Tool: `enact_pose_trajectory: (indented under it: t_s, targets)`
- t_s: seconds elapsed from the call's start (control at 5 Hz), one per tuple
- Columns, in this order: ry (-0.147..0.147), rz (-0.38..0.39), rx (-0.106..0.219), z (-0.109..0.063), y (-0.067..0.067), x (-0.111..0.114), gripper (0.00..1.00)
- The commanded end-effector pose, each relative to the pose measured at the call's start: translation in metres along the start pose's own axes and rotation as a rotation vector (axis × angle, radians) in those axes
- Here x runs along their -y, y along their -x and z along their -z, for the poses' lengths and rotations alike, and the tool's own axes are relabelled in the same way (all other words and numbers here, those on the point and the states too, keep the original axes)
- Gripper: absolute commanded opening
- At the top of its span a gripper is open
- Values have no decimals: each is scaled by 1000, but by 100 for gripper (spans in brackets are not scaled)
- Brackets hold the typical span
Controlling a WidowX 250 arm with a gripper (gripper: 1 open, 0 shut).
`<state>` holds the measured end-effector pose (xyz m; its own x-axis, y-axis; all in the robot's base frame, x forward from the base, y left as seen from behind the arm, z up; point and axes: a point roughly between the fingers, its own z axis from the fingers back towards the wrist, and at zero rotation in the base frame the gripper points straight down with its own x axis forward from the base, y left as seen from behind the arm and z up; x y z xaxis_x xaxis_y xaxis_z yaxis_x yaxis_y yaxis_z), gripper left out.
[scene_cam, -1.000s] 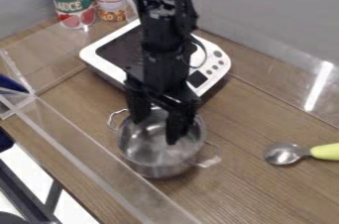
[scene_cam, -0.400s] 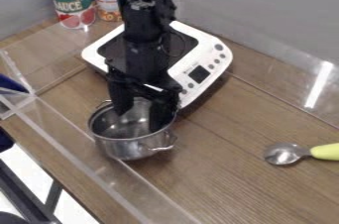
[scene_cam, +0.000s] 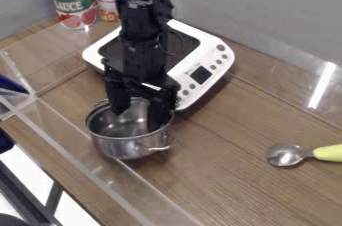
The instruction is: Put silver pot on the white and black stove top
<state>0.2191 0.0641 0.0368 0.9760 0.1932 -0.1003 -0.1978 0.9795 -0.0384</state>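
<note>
The silver pot [scene_cam: 128, 148] stands on the wooden table just in front of the white and black stove top [scene_cam: 203, 66], touching or nearly touching its front left side. My gripper [scene_cam: 139, 120] points straight down over the pot, open wide. Both fingers [scene_cam: 118, 105] reach down inside the pot close to its rim, one at the left and one at the right. Whether they press on the pot's wall I cannot tell. The arm hides much of the stove's black surface.
A small spoon [scene_cam: 302, 154] with a yellow-green handle lies at the front right. Cans [scene_cam: 70, 0] stand at the back left behind the stove. A clear plastic wall [scene_cam: 60, 135] runs along the table's front left edge, and another rises at the right.
The pot and my open gripper have shifted to the left and a little away from the front edge, staying together. The pot now sits closer to the stove's left front corner.
</note>
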Motion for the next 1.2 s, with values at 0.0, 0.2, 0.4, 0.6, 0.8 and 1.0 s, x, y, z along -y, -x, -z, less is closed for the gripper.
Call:
enact_pose_trajectory:
  t_s: [0.0,0.2,0.4,0.6,0.8,1.0]
  targets:
    - [0,-45,35,-8,-8,0,100]
    - [4,-80,34,-8,-8,3,100]
    - [8,-120,34,-9,-9,3,0]
    - [10,-157,36,-12,-9,5,0]
    - [14,-179,43,-18,-9,9,0]
    - [39,-192,80,-44,-14,21,0]
